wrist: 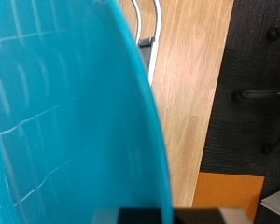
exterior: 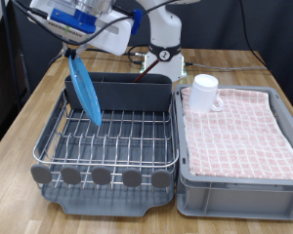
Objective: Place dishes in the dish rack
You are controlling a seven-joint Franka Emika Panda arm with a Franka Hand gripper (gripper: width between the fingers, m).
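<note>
gripper [exterior: 74,51] pinches plate [exterior: 85,90] by its top edge | plate hangs upright, lower rim entering rack [exterior: 107,146] wires, so it slots | mug [exterior: 205,92] waits on cloth-lined crate [exterior: 239,180]

Light-blue plate [exterior: 85,90] on edge, tilted, lower rim in the wire dish rack [exterior: 107,146]. White mug [exterior: 205,93] on the pink-checked cloth.

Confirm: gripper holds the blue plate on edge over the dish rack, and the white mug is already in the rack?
Not quite. The gripper does hold the blue plate on edge over the dish rack, but the exterior view shows the white mug standing on the pink-checked cloth in the grey crate.
</note>
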